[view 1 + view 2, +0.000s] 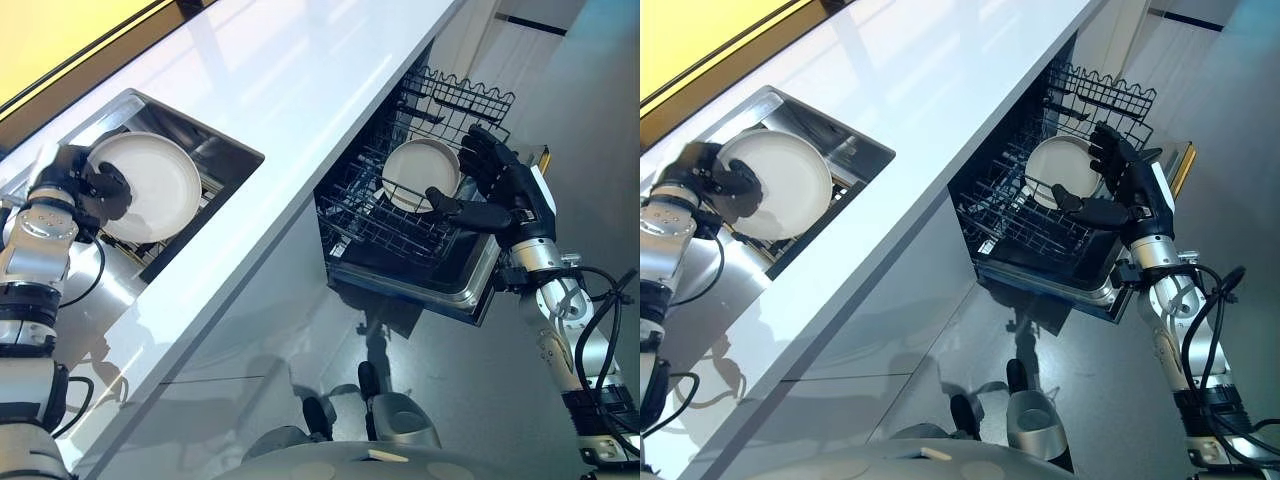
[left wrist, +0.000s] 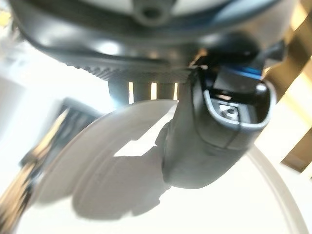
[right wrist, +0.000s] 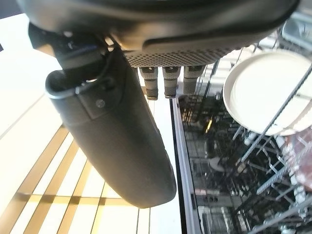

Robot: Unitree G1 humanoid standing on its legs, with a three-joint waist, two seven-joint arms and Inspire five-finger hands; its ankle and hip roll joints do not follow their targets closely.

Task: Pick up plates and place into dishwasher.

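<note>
Plate (image 1: 150, 186), white, round, shallow; held over the sink (image 1: 225, 150) by the left hand (image 1: 85, 185), thumb across the face and fingers behind the rim. Judged rigid, breakable, moderately weighty, glazed and likely slippery, more so if wet; best held at the rim, thumb opposing fingers, as here. Second plate (image 1: 420, 172) lies nearly flat, face up, in the dishwasher (image 1: 470, 285) rack (image 1: 385, 225), among the tines. Right hand (image 1: 495, 185) beside it, fingers straight and spread, holding nothing. Counter (image 1: 300, 90) runs between sink and dishwasher.
</note>
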